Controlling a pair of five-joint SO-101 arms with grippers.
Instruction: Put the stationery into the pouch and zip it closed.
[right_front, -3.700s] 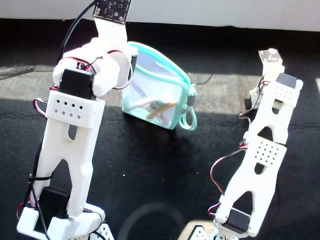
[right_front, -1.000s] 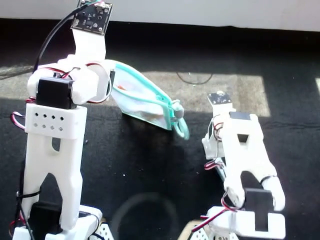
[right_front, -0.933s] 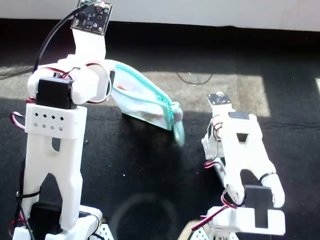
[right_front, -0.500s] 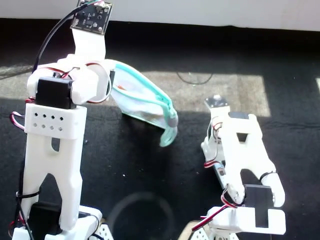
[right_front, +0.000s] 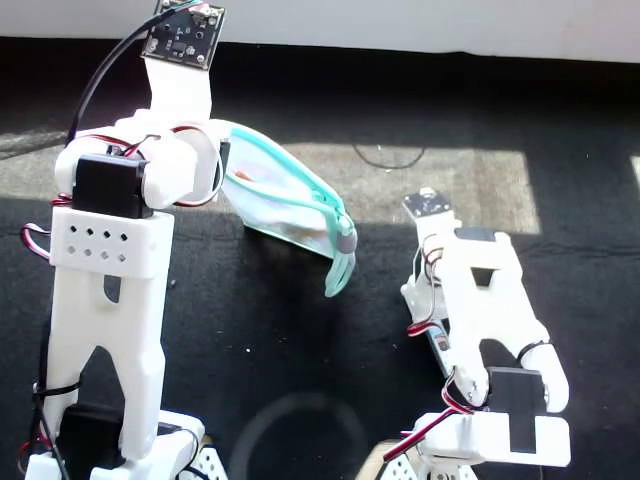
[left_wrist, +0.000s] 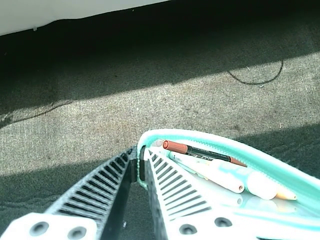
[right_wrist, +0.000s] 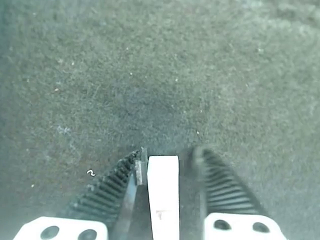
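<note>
Left gripper (left_wrist: 140, 151): closed tight on the mint rim at one end of the pouch (right_front: 285, 205).

Pouch: clear sides, mint edging. It is held up beside the left arm (right_front: 110, 260) and tilted, far end lower. A dark grey tab (right_front: 346, 241) sits at that far end, with a mint loop (right_front: 338, 272) hanging from it. Whether the zip is fully shut, I cannot tell.

Inside, seen through the clear side: a red-capped pen (left_wrist: 175, 146) with a dark barrel, and white markers (left_wrist: 220, 177) just beside it. There is light print on the dark barrel, too small to read.

Right arm (right_front: 485, 300): folded low, well apart from the pouch. The right gripper (right_wrist: 170, 152) points down at the dark cloth (right_wrist: 150, 75). A white strip (right_wrist: 162, 195) with a faint, unreadable mark sits in it. Gripped or loose, I cannot tell.

A thin black cable (right_front: 380, 158) lies on the sunlit band of cloth beyond the pouch.
</note>
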